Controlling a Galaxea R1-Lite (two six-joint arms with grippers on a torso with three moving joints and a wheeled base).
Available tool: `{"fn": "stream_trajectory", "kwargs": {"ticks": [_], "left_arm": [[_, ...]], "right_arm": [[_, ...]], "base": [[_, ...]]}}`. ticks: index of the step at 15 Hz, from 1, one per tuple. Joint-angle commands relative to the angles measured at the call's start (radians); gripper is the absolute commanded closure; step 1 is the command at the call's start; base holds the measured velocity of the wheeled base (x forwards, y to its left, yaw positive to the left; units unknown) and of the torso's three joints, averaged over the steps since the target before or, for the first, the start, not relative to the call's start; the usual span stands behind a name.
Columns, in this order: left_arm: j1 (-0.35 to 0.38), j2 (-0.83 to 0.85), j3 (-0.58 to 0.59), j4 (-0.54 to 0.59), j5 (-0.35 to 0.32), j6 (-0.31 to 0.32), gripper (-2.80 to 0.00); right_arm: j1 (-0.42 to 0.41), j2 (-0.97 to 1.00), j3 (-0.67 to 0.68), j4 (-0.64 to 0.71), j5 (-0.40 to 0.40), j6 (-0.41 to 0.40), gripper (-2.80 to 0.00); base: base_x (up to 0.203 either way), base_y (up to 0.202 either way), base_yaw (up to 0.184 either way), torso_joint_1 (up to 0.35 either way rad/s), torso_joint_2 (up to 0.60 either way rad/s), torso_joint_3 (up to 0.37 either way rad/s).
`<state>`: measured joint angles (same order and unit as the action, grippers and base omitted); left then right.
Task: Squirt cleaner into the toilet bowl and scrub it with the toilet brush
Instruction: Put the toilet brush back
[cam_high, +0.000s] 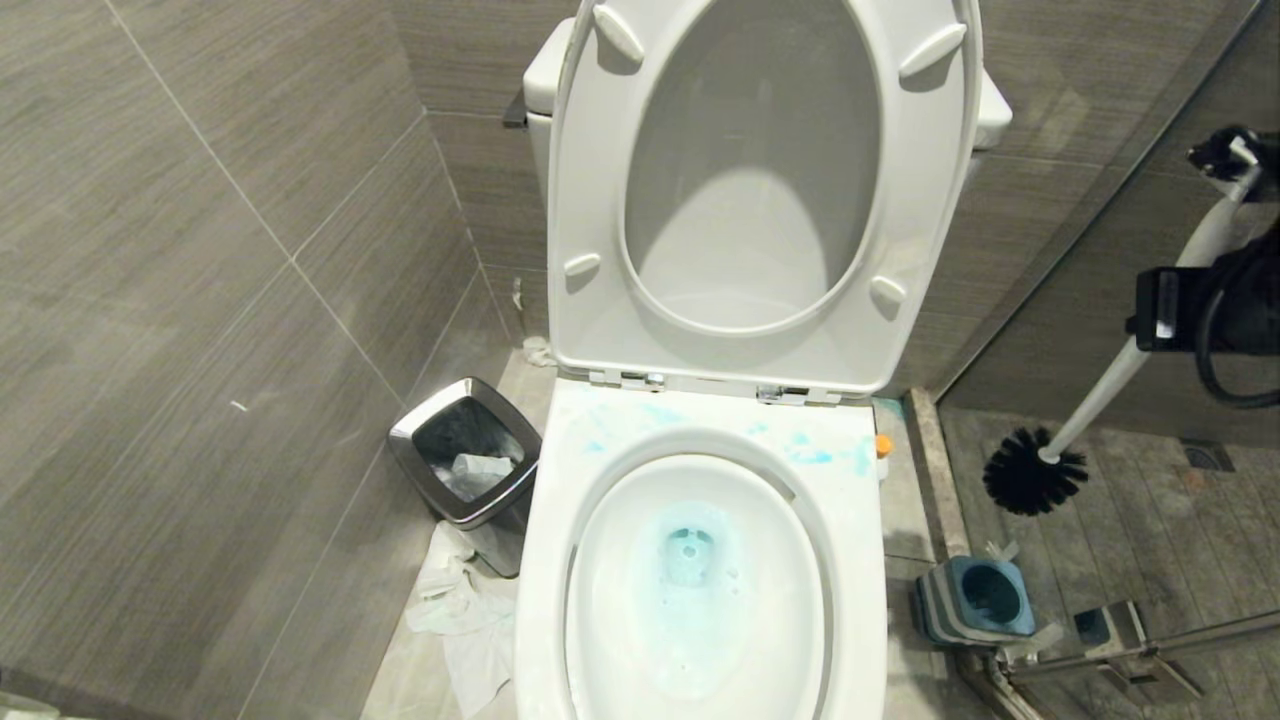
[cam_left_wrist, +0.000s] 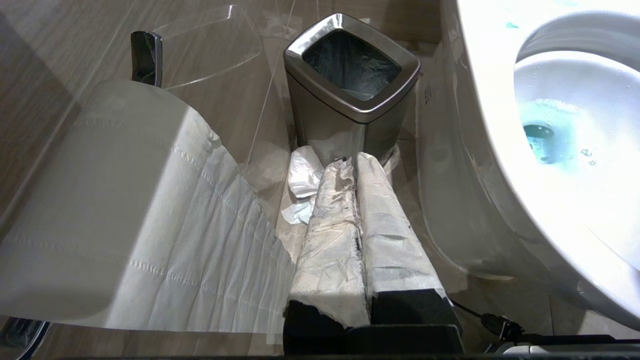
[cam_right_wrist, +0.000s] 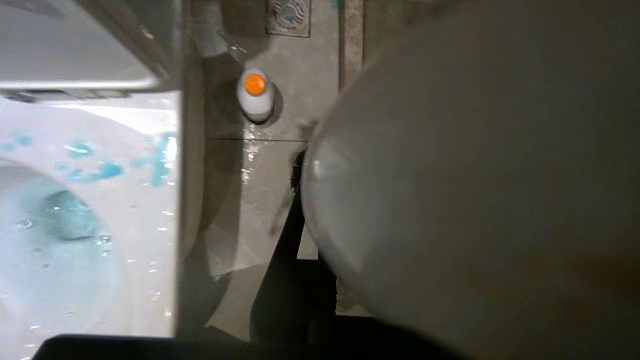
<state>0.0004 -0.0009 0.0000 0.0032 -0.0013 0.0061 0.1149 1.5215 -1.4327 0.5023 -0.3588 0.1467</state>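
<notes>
Toilet bowl (cam_high: 700, 590) nearest, blue cleaner pooled at its drain. Empty blue-and-grey holder (cam_high: 975, 600) stood on the floor just right of it. Toilet brush (cam_high: 1090, 400) hung above the floor beyond, right end effector (cam_high: 1170, 310) clamped mid-handle. Judged light and stiff, the handle slick, so a grip nearer the bristles steadies scrubbing. Cleaner bottle (cam_right_wrist: 255, 95) stood beside the toilet's base. Left end effector (cam_left_wrist: 356, 200) parked, fingers together.

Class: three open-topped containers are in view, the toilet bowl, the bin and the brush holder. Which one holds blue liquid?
The toilet bowl: blue cleaner pools at its drain; trash bin and brush holder show none.
</notes>
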Motion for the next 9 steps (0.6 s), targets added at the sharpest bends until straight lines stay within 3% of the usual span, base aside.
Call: {"fn": "stream_trajectory", "kwargs": {"ticks": [1,6,9], "left_arm": [[0.001,0.001,0.002,0.0,0.0,0.0,0.0],[0.0,0.001,0.002,0.0,0.0,0.0,0.0],[0.001,0.001,0.002,0.0,0.0,0.0,0.0]], "right_arm": [[-0.072,0.013,0.174,-0.182,0.035,-0.056,0.0],[-0.214,0.034,0.578,-0.646,0.212,-0.125,0.0],[-0.291,0.131,0.713,-0.908,0.302,-0.128,0.0]], "base": [[0.0,0.0,0.0,0.0,0.0,0.0],[0.0,0.0,0.0,0.0,0.0,0.0],[0.0,0.0,0.0,0.0,0.0,0.0]]}}
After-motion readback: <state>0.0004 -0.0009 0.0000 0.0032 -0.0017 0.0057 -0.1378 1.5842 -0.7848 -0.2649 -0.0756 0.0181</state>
